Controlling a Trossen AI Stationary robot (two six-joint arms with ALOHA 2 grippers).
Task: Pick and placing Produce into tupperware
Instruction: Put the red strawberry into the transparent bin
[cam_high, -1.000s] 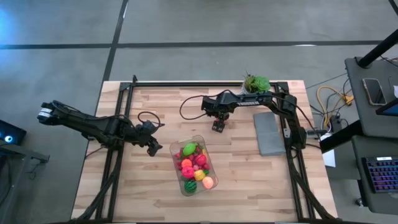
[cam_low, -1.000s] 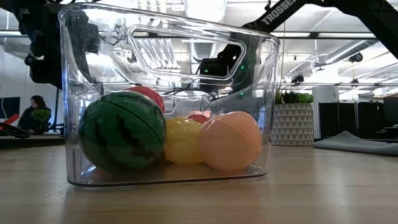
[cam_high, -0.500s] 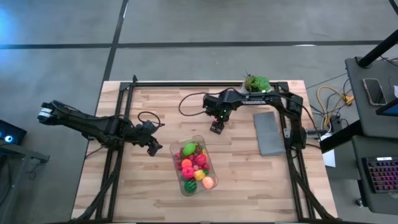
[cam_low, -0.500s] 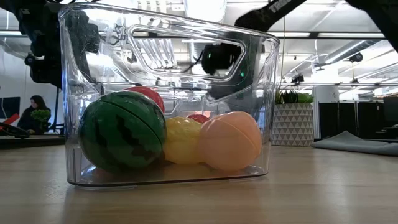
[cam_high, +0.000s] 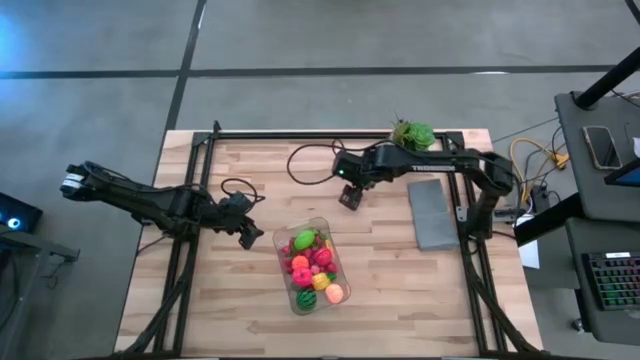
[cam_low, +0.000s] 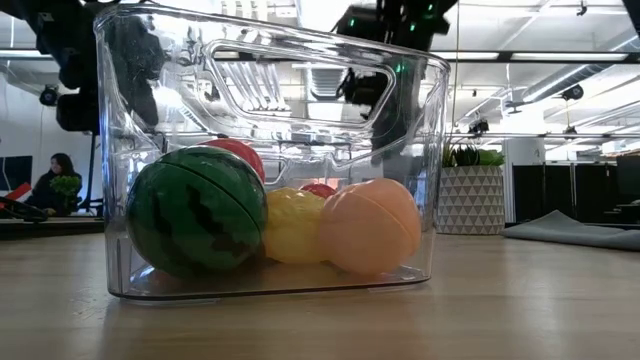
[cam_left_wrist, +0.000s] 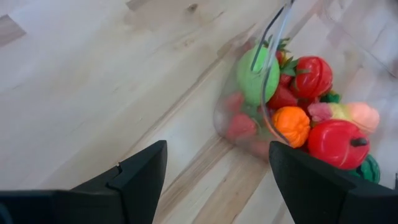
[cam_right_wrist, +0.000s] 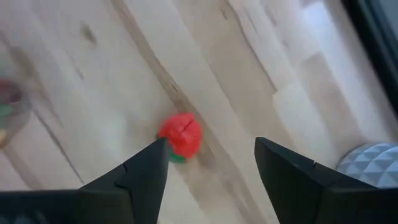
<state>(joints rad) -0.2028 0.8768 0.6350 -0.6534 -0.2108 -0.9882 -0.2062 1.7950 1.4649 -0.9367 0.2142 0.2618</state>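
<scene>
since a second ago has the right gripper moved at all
Yes. In the high view the right gripper has drawn back a little toward the potted plant and away from the tupperware, open above bare table.

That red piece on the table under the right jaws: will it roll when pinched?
Probably. The red piece looks rounded and lies loose on bare wood, so off-centre contact may push it away. It looks small and likely light. The right gripper, jaws open, hovers well above it.

From overhead, my right claw (cam_high: 347, 199) covers the red piece (cam_right_wrist: 180, 135) beneath it. My wrist shot blurs that piece and cuts the tupperware (cam_right_wrist: 9, 106) at the edge. Low view: tupperware (cam_low: 270, 160) distorts my claws behind it.
</scene>
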